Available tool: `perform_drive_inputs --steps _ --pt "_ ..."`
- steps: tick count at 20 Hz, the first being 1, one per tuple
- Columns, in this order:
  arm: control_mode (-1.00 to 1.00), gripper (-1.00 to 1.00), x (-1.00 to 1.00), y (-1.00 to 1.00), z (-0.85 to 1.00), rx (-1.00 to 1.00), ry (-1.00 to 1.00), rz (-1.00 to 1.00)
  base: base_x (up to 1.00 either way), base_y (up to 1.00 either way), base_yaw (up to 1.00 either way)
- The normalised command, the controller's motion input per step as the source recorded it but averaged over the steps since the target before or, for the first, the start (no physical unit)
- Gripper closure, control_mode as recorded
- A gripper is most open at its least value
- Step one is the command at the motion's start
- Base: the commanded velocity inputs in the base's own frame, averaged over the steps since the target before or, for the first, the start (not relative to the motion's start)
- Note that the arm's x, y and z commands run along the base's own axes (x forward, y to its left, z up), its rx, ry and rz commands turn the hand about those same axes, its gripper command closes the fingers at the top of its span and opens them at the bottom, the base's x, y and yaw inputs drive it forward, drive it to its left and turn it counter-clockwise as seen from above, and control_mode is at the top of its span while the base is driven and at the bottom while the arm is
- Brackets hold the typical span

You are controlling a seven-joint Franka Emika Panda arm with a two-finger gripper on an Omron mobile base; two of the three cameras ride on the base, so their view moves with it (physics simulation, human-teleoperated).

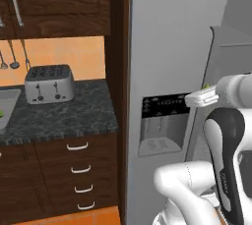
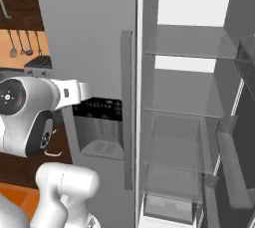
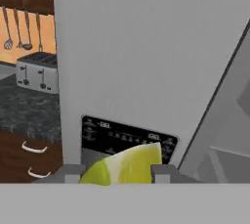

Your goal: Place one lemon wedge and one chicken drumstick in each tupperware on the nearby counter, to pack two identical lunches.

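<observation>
My gripper [image 3: 117, 174] is shut on a yellow-green lemon wedge [image 3: 124, 165], which sits between the two fingertips in the hand view. In the left base view the gripper [image 1: 199, 97] hangs in front of the fridge door, with a speck of the lemon wedge [image 1: 206, 87] showing above it. The black-and-grey marbled counter [image 1: 69, 113] lies to the left. A shallow grey tupperware [image 1: 7, 102], cut by the left edge, holds something small and green. The chicken drumstick is out of view.
A silver toaster [image 1: 49, 84] stands on the counter near the wall, with utensils [image 1: 15, 54] hanging beside it. The closed fridge door has a dark dispenser panel [image 1: 162, 123]. To the right the fridge compartment [image 2: 184, 122] stands open, showing glass shelves. Drawers [image 1: 78, 170] sit below the counter.
</observation>
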Motion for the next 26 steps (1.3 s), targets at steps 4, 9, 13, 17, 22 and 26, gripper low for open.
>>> perform_drive_inputs --steps 4,9,13,17,22,26 --pt "1.0 1.0 0.0 0.0 0.0 0.0 0.0 0.0 0.25 1.0 0.0" --pt "1.0 1.0 0.0 0.0 0.0 0.0 0.0 0.0 0.29 1.0 0.0" --pt "1.0 1.0 0.0 0.0 0.0 0.0 0.0 0.0 0.45 1.0 0.0" --pt "1.0 1.0 0.0 0.0 0.0 0.0 0.0 0.0 0.61 1.0 0.0" --pt "1.0 1.0 0.0 0.0 0.0 0.0 0.0 0.0 0.62 1.0 0.0" --pt "1.0 1.0 0.0 0.0 0.0 0.0 0.0 0.0 0.43 1.0 0.0"
